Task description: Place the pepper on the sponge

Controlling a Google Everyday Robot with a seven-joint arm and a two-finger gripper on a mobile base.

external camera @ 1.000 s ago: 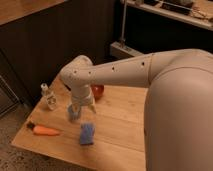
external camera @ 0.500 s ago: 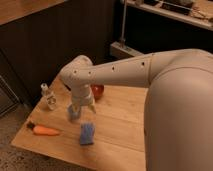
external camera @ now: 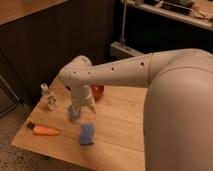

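A wooden table (external camera: 122,125) stands in a dark room. The pepper (external camera: 44,130) lies flat near its left edge, apart from the sponge (external camera: 87,133), not on it. The gripper (external camera: 80,104) hangs over a pale blue cup (external camera: 74,113), behind both. It is partly open. I think it must next reach the pepper and grab it. I see no bowls or boxes.

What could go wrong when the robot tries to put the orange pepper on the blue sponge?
1. The pincer hangs above the small pale blue cup, not the pepper, so it might grab the wrong thing.
2. The pepper lies near the table edge; a clumsy nudge could roll it off.
3. The white bottle stands close to the arm's path and the sponge is small, so a tip-over or a miss is possible.
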